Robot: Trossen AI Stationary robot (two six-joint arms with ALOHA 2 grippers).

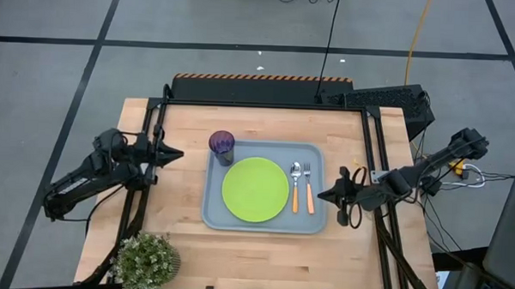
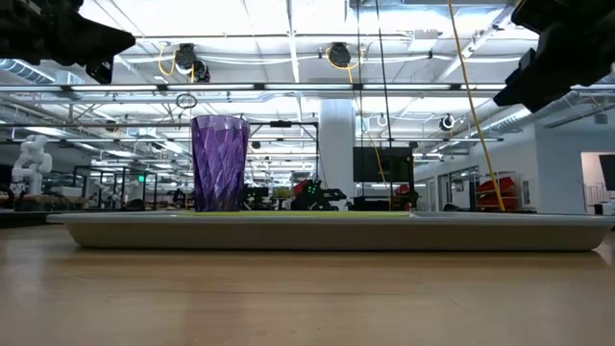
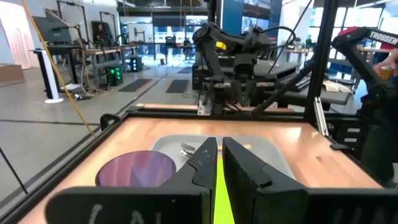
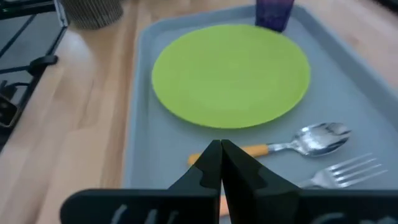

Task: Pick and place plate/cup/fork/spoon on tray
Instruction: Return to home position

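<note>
tray (image 1: 216,213) lies on worktop (image 1: 177,232). plate (image 1: 255,189) at its centre, cup (image 1: 221,144) at plate's 10 o'clock, spoon (image 1: 295,187) then fork (image 1: 308,187) at 3 o'clock. left pincer (image 1: 176,153) waits closed, empty, at tray's 9 o'clock; right pincer (image 1: 323,196) closed, empty, at 3 o'clock.

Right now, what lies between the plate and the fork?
The spoon, lying on the tray alongside the fork. The high view shows it, and so does the right wrist view.
</note>
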